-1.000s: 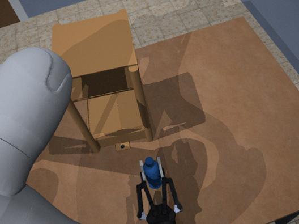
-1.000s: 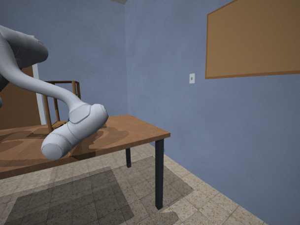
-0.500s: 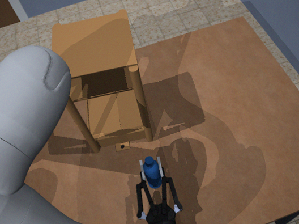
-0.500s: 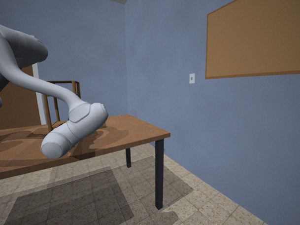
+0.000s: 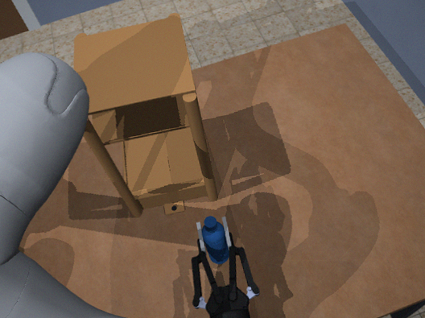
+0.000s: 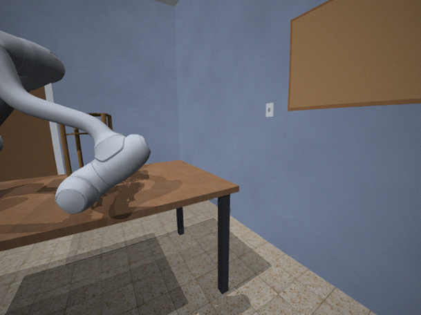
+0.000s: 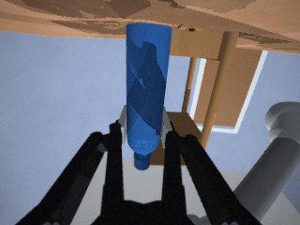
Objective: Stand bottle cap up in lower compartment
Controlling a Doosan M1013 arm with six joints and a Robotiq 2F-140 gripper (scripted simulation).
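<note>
The blue bottle [image 5: 215, 241] [image 7: 145, 94] is held cap up, a little off the table, a short way in front of the shelving unit [image 5: 132, 60] [image 7: 220, 70]. My gripper [image 5: 214, 235] [image 7: 143, 113] is shut on the bottle, its pads on either side of the body. In the wrist view the picture is upside down, so the bottle's base is toward the table at the top and its cap [image 7: 142, 161] points down. The unit's lower compartment [image 5: 160, 161] opens toward the bottle. In the exterior view the arm hides the bottle and the gripper; only the top of the unit [image 6: 95, 115] shows.
The wooden table [image 5: 351, 150] [image 6: 190, 181] stretches wide to the right of the unit. A small tab with a dark hole [image 5: 173, 207] sits on the table just in front of the unit's base. The grey arm [image 5: 14, 156] [image 6: 97, 170] fills the left side.
</note>
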